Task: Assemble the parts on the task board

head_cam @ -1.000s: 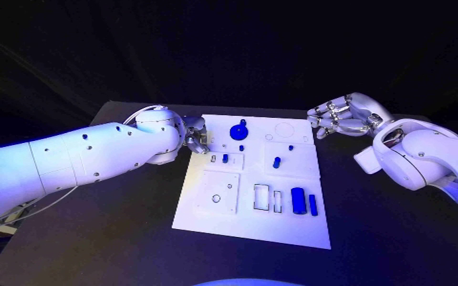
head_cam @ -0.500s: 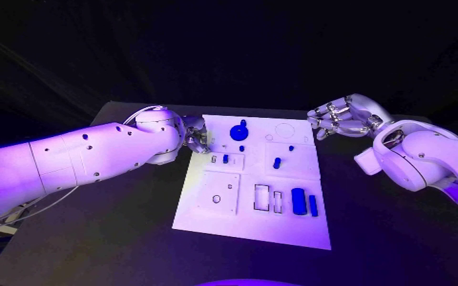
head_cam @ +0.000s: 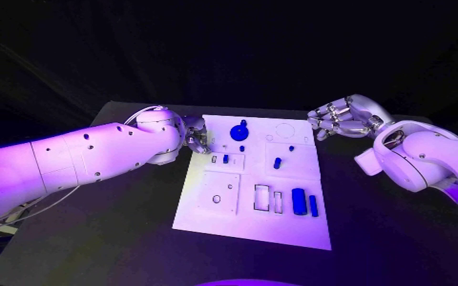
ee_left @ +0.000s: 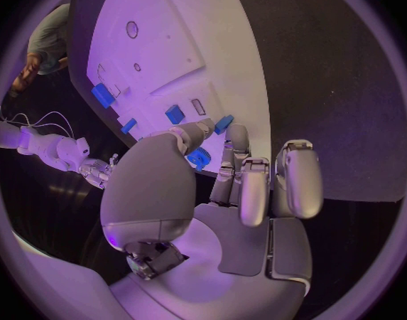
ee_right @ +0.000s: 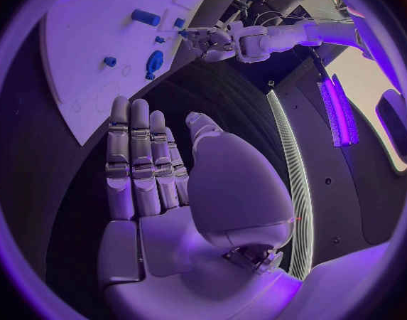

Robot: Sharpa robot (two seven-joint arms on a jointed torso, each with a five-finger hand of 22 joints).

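White task board (head_cam: 250, 220) on the black table (head_cam: 114, 233), lying between the two hands. Left hand (head_cam: 196, 134) at the board's far left corner, fingers curled in toward the thumb, holding a small blue part; a round blue part (head_cam: 239, 132) lies just beside its fingertips (ee_left: 231, 136), with smaller blue parts (head_cam: 225, 159) near it. Right hand (head_cam: 339, 119) off the board's far right corner, above the table, fingers straight and side by side, palm empty. Two upright blue parts (head_cam: 298, 200) stand well away from both hands, at the board's near right.
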